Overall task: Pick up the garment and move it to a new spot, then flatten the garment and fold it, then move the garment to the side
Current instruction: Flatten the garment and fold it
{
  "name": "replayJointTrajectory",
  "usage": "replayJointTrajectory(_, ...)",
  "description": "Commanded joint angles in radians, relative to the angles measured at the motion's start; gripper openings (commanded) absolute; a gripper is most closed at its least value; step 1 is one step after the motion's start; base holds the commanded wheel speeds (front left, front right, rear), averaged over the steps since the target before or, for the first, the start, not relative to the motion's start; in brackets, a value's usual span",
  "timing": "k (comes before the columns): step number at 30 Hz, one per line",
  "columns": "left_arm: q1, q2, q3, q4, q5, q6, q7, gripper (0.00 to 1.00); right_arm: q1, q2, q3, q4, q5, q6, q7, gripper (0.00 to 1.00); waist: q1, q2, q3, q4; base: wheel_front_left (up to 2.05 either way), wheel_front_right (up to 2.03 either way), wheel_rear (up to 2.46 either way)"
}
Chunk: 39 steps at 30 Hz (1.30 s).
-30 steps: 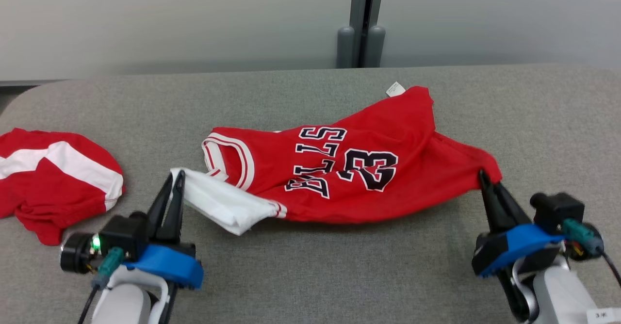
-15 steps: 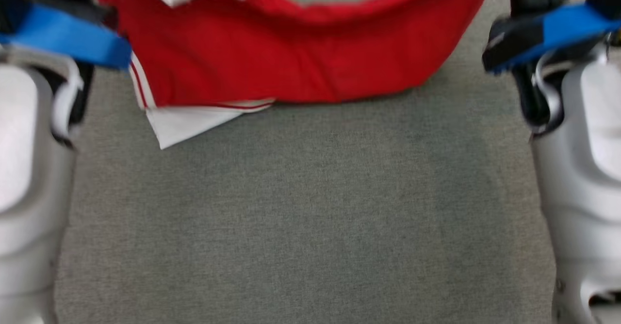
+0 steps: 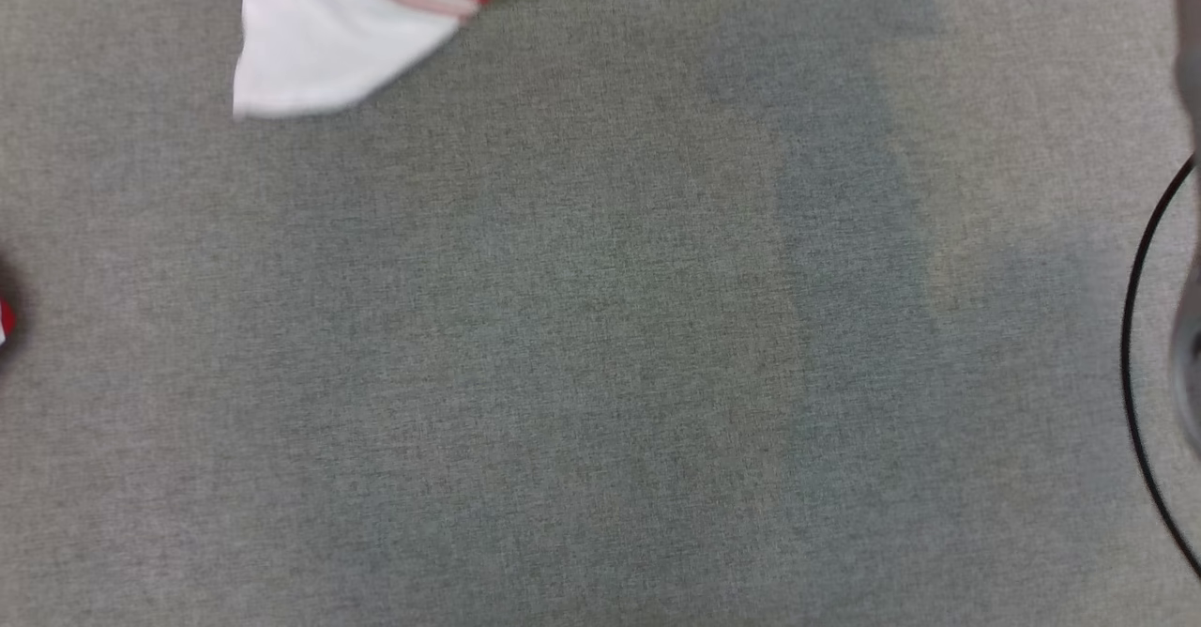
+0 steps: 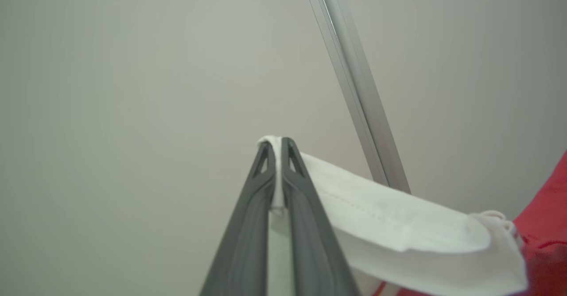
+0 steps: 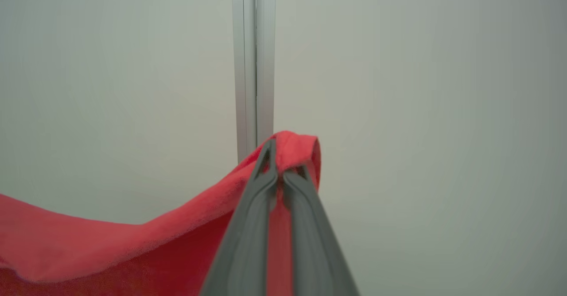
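step: first one, pick up and relocate. Judged mid-carry; flatten, fold and side-move not yet done.
left gripper (image 4: pixel 278 142): clenched on the tip of the white panel (image 4: pixel 390 225); a thin fold of cloth sits between the two fingertips and the panel runs off to the fingers' right.
right gripper (image 5: pixel 283 162): clenched on a corner of the red garment (image 5: pixel 88 243); the corner laps over the fingertips and the cloth sags away to the fingers' left.
garment position: slung between the two grippers and hanging below both. The head view catches the white corner (image 3: pixel 319 54) and a red strip low over the grey tabletop (image 3: pixel 600 374); touching or just above it, cannot tell.
beyond the fingers: pale wall and a metal post (image 5: pixel 253 56), in both wrist views.
other: black cable (image 3: pixel 1131 345) at the head view's right edge.
next move calls for: both pinches held, grippers well apart so the cloth stays taut, then lowered together over bare table so the garment lands spread, hanging edge first.
risk: the left pinch is thin and could slip.
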Motion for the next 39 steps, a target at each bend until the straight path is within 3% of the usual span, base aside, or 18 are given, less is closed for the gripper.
replayJointTrajectory(1, -0.024, 0.0, -0.01, 0.016, -0.007, -0.001, 0.002, 0.0, -0.028, -0.014, -0.004, 0.021, -0.008, 0.0, -0.009, 0.0, -0.0002, 0.0, -0.008, -0.002, 0.0, 0.0, 0.0)
replayJointTrajectory(5, -0.103, -0.026, -0.046, 0.079, -0.036, -0.001, -0.024, 0.0, -0.101, -0.032, -0.015, 0.112, -0.011, 0.0, -0.033, 0.0, -0.0002, 0.0, -0.02, 0.006, 0.0, 0.0, 0.0)
replayJointTrajectory(11, -0.151, -0.009, -0.102, 0.131, -0.068, -0.001, -0.055, 0.0, -0.155, -0.03, -0.015, 0.194, 0.01, 0.0, -0.068, 0.0, -0.0002, 0.0, 0.023, 0.009, 0.0, 0.0, 0.0)
replayJointTrajectory(19, 0.007, -0.013, -0.089, 0.168, -0.138, 0.014, -0.165, 0.0, -0.048, -0.042, 0.032, 0.227, 0.052, 0.0, -0.113, 0.0, -0.0002, 0.0, 0.078, 0.044, 0.0, 0.0, 0.0)
replayJointTrajectory(23, 0.181, -0.015, -0.061, 0.123, -0.177, 0.045, -0.199, 0.0, 0.075, -0.026, 0.078, 0.173, 0.093, 0.0, -0.122, 0.0, -0.0002, 0.0, 0.066, 0.054, 0.0, 0.0, 0.0)
replayJointTrajectory(30, 0.509, -0.025, 0.009, -0.045, -0.21, 0.126, -0.211, 0.0, 0.401, -0.02, 0.117, -0.071, 0.184, 0.0, -0.122, 0.0, -0.0002, 0.0, 0.009, 0.071, 0.0, 0.0, 0.0)
replayJointTrajectory(39, 0.965, -0.107, 0.083, -0.283, -0.197, 0.196, -0.212, 0.0, 0.855, -0.036, 0.125, -0.299, 0.255, 0.0, -0.122, 0.0, -0.0002, 0.0, -0.107, 0.09, 0.0, 0.0, 0.0)
